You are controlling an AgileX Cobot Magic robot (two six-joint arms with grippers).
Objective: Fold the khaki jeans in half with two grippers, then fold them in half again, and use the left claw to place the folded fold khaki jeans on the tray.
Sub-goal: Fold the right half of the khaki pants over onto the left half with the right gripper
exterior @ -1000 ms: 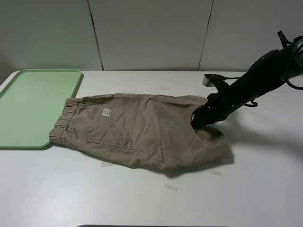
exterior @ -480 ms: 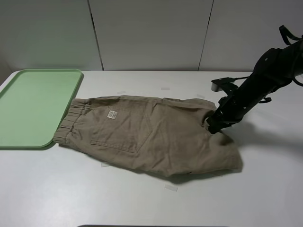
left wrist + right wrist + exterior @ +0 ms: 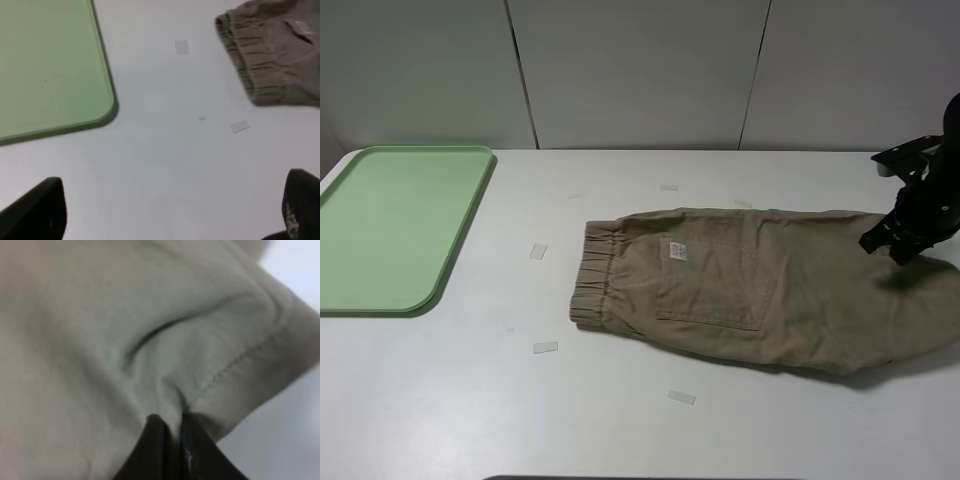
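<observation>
Khaki jeans (image 3: 770, 295), pinched by the right gripper (image 3: 892, 252), are now pulled off the tray (image 3: 390, 230) toward 3 o'clock for folding; the left gripper (image 3: 167, 210) is spread wide.

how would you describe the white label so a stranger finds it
On the table, khaki trousers lie right of the green tray. Near the gathered waistband, by the pocket, sits a small white label, the only pale patch on the cloth.

Even soft light, faint shadows, right wrist view blurred
</observation>
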